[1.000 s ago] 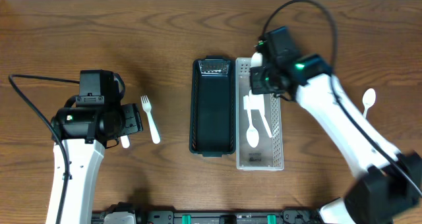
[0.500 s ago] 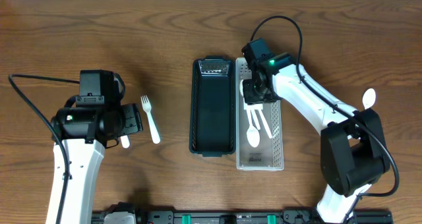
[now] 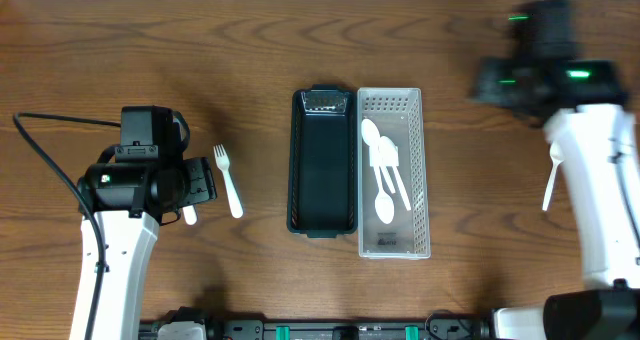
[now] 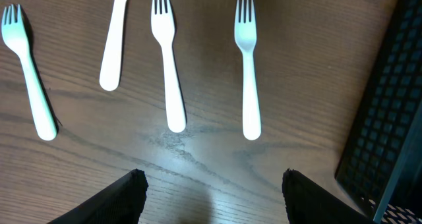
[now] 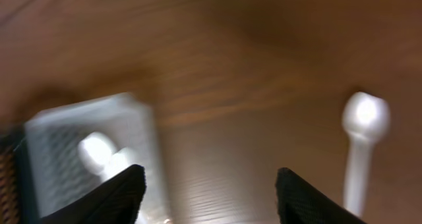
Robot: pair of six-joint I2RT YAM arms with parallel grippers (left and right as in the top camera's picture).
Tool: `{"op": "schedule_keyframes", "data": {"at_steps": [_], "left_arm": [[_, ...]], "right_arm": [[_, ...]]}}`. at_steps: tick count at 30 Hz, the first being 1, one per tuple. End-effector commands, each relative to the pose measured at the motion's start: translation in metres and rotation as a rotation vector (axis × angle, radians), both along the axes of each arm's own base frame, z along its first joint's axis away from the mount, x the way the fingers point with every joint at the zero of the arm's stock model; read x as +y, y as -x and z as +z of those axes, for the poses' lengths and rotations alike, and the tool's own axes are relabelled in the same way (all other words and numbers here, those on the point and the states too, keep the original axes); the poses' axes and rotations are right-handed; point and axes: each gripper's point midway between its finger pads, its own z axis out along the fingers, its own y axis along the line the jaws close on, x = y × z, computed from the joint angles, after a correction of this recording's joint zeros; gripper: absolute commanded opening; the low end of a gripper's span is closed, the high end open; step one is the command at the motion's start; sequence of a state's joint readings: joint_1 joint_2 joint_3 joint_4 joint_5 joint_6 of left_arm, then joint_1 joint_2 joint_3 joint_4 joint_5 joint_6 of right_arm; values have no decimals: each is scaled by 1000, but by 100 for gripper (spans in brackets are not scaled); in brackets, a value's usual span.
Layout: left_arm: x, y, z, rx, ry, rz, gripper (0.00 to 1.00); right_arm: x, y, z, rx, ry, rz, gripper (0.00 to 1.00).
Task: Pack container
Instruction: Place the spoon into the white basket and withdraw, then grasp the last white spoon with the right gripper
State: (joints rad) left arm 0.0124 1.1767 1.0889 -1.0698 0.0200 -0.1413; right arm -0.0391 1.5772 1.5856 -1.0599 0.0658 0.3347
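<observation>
Loose spoon lay flat on the table at far right, well apart from the light grey bin. My read: thin white moulded plastic, near weightless, fairly stiff, slick. Best pinched across the narrow handle mid-length; the rounded bowl would likely skid out. A few matching spoons already lay in the bin, overlapping. The bin was light grey with perforated walls. The black tray touching its left side had a grid texture and looked empty. Forks lay tines-up in a row on the wood at left; they should handle the same way, so grip the handle. Right gripper was spread wide and held nothing, view badly blurred. Left gripper was also wide open and empty, just below the forks.
</observation>
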Motion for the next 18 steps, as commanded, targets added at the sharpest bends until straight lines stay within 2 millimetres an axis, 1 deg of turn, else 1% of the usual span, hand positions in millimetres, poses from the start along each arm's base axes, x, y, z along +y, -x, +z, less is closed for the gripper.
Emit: {"op": "schedule_keyframes", "data": {"at_steps": [1,4,5,7,9,12,14,15,18], "left_arm": [[1,-3,4,-9,-1,6,69],[1,-3,4,-9,-1,6,69],[1,-3,4,-10,-1,6,69],[1,-4,4,-13,-1,6,69],[1,-4,4,-14,-1,6,69],[1,-4,4,-13,-1,6,69],[1,-4,4,-13,-1,6,69],[1,-4,4,-13,-1,6,69],[1,-4,4,-13,-1,6,69]], "right_arm": [[-65,16,-31,91,2,-169,74],[-110,28,-55,130,4,-259,82],[-119,31,-64,143,4,-267,85],[-135,37,-87,180,11,-265,86],[-145,42,-110,217,16,-252,87],[-152,49,-141,277,9,-241,88],[-155,52,-160,314,-6,-248,88],[-156,52,-166,327,-9,-246,88],[-153,50,-189,369,-33,-212,88]]}}
